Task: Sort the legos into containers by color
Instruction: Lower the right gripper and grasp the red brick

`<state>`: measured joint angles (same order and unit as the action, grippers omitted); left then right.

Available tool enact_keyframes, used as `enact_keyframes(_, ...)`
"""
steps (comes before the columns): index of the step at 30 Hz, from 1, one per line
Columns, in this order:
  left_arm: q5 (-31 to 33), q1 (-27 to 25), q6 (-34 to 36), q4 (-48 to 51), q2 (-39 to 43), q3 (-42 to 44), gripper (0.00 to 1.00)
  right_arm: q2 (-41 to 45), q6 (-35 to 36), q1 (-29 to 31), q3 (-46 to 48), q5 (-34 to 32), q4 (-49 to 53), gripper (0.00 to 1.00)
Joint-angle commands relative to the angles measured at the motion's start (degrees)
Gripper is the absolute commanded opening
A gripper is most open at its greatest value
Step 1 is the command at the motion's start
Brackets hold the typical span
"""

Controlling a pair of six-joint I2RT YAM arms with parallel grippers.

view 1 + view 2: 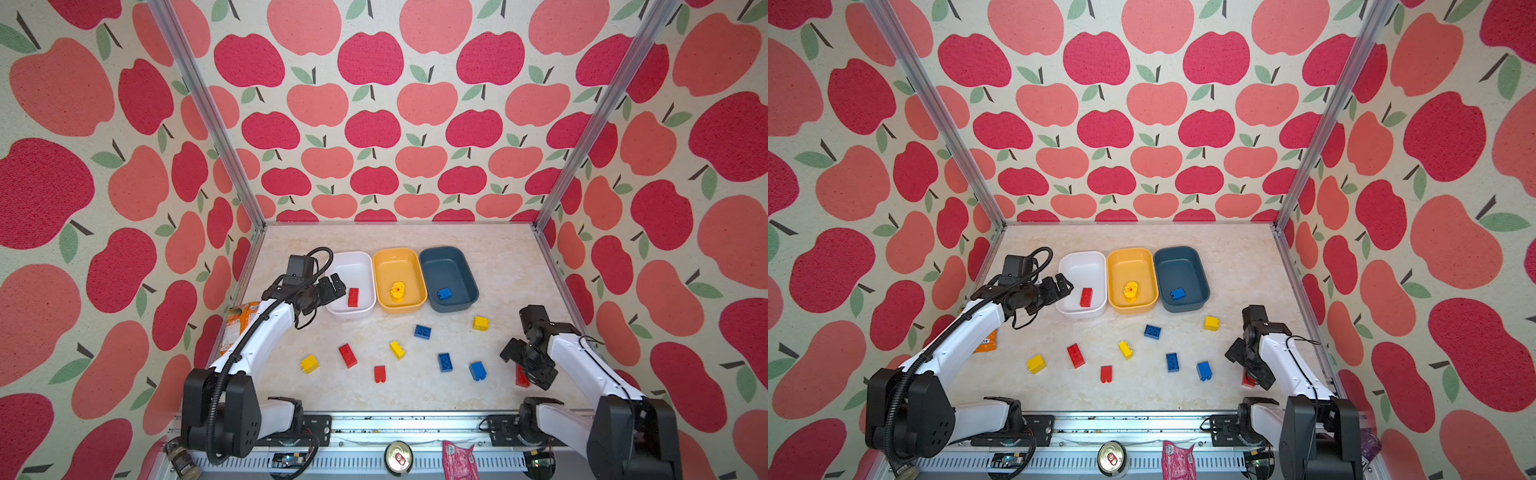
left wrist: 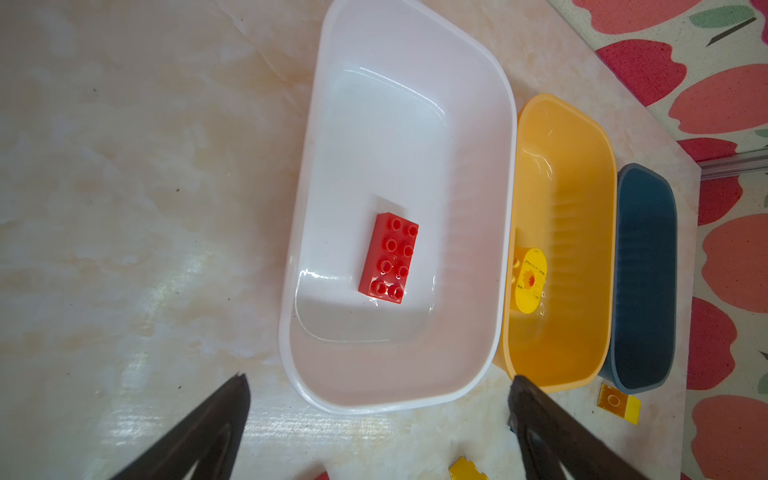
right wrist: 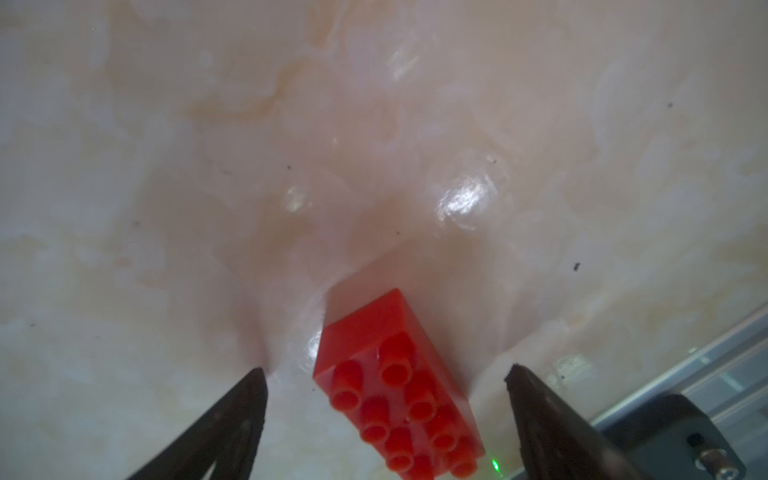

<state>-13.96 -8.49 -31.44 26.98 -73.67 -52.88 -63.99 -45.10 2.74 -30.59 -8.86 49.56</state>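
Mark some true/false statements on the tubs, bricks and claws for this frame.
1. The white tub holds one red brick. True.
2. The yellow tub is empty. False: a yellow piece lies in it.
3. The blue tub holds a blue brick. True.
4. The right claw is shut on a second red brick. False: it is open, straddling that brick on the table.
5. The left claw is open and empty. True.

Twelve legos (image 1: 347, 355), three containers (image 1: 448, 266), one can (image 1: 398, 457).
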Motion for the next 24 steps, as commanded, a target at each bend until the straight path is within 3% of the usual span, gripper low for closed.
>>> enact_keyframes(1, 1.05, 0.22, 0.25, 1.17, 1.46, 0.15, 0.99, -0.5, -1.22, -0.44, 0.9, 1.66, -1.23, 0.9)
enact_keyframes(8, 1.41, 0.14, -0.17, 1.26, 2.45, 0.85, 0.99, -1.71, -1.04, -0.39, 0.68, 3.43, -1.55, 0.78)
enact_keyframes(24, 1.36, 0.24, -0.37, 1.07, 3.33, 1.65, 0.99, -0.35, -0.69, -0.44, 0.86, 4.42, -1.29, 0.39)
